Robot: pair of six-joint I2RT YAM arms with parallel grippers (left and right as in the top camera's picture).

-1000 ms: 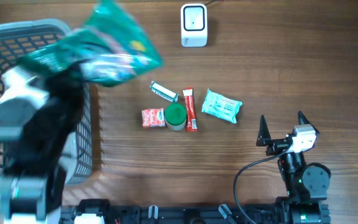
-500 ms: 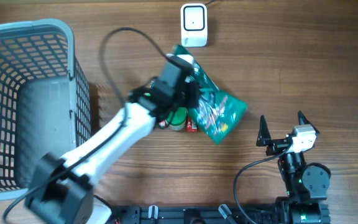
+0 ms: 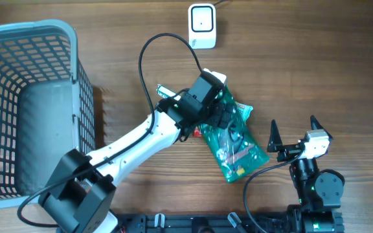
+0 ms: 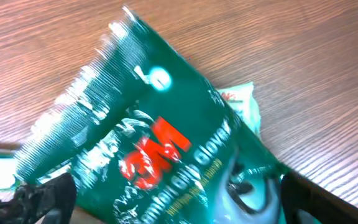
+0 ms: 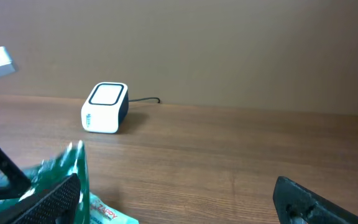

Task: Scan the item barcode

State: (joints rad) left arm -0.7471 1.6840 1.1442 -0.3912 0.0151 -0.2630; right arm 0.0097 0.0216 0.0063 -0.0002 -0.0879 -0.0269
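The item is a green 3M gloves bag (image 3: 236,147) (image 4: 166,143). It lies slanted on the table right of centre, its upper end under my left gripper (image 3: 221,116) (image 4: 176,199). That gripper is open, its two fingers wide apart on either side of the bag and not pinching it. The white barcode scanner (image 3: 201,26) (image 5: 105,107) stands at the far edge, apart from the bag. Low on the right, my right gripper (image 3: 294,126) (image 5: 179,202) is open and empty. The bag's edge (image 5: 67,171) shows just left of it.
A grey mesh basket (image 3: 76,77) fills the left side. Small goods lie around the left arm: a green-white pack (image 3: 171,95), a red packet (image 3: 158,123) and a teal wipes pack (image 3: 243,110) (image 5: 107,214), partly under the bag.
My left arm swung from over the basket to the table's middle, carrying the green bag. The bag came down to the right and the left jaws have opened. The right arm stayed still.
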